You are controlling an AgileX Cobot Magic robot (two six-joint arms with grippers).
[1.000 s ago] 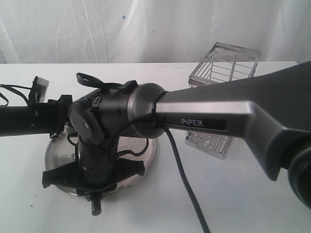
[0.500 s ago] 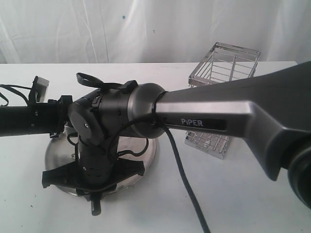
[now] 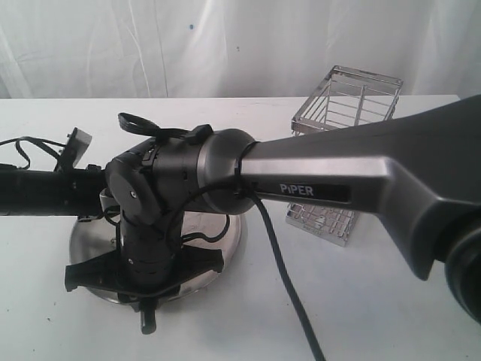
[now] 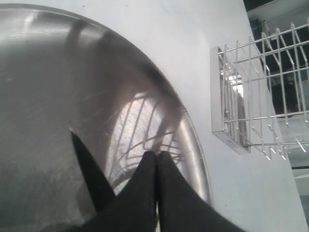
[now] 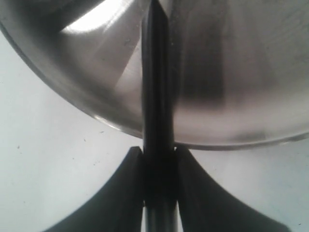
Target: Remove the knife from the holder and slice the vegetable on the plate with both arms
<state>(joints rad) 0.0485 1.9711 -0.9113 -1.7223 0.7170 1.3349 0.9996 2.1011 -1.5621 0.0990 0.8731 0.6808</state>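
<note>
Over the plate (image 3: 231, 235) at the near left, the right gripper (image 5: 158, 153) clamps the knife (image 5: 157, 72), its point out above the steel; the left gripper (image 4: 156, 159) is clenched on nothing; the holder (image 3: 353, 105) stands far right

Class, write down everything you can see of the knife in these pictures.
The knife is slim and dark, with a black handle and a narrow pointed blade. The right pincer is shut on the handle, a finger on each side. The blade reaches across the rim of the shiny steel plate, its tip over the plate's floor. Whether it touches the plate cannot be told.
</note>
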